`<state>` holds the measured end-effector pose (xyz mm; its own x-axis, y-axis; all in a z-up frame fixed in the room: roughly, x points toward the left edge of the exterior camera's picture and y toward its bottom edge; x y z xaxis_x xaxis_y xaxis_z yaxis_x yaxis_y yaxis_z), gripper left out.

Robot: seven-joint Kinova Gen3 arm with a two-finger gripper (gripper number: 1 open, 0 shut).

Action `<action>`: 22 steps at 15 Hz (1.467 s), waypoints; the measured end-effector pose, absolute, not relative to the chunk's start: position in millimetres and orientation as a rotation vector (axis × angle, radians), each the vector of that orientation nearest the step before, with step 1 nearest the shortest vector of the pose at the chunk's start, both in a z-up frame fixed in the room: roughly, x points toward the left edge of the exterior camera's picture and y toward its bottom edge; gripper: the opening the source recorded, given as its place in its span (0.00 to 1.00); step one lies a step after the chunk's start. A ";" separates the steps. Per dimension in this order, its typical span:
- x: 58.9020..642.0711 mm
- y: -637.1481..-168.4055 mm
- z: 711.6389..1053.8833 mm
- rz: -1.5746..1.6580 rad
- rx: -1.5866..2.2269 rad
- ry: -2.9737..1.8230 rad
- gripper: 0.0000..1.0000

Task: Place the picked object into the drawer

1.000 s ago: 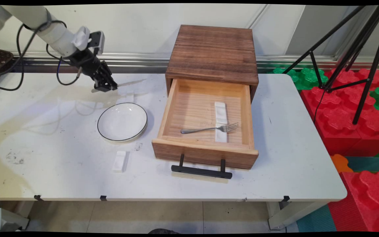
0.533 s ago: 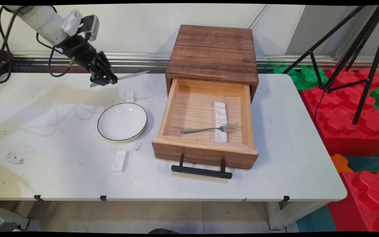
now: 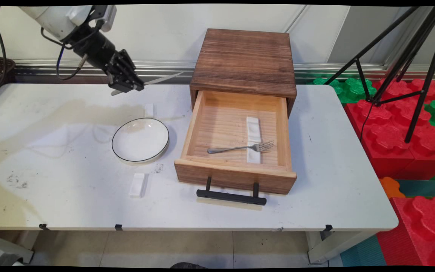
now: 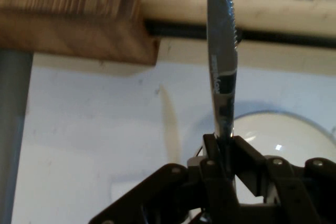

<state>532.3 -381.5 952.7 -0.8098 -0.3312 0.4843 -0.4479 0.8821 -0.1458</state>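
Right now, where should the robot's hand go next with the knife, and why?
Probably a little further right, toward the open drawer: the hand holds the knife above the table, the blade points that way, and a fork already lies inside.

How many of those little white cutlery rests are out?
3: one in the open drawer under the fork, one beyond the plate, one in front of the plate.

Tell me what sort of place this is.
Probably a robot lab or test room, not a kitchen: a white table against a plain wall, black tripod legs at right, and red and green foam blocks on the floor beside it.
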 end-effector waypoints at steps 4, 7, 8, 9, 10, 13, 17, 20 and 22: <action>508.0 -376.3 967.3 0.338 0.535 -2.566 0.00; 487.7 -373.8 974.5 0.330 0.511 -2.547 0.00; 482.5 -373.9 975.6 0.329 0.505 -2.543 0.00; 474.6 -374.2 976.8 0.329 0.497 -2.537 0.00; 469.0 -375.0 977.1 0.329 0.493 -2.532 0.00; 446.7 -379.8 975.2 0.329 0.481 -2.517 0.00; 418.3 -389.1 965.7 0.330 0.472 -2.508 0.00; 389.5 -401.8 952.5 0.332 0.474 -2.498 0.00; 375.1 -409.3 945.9 0.334 0.477 -2.492 0.00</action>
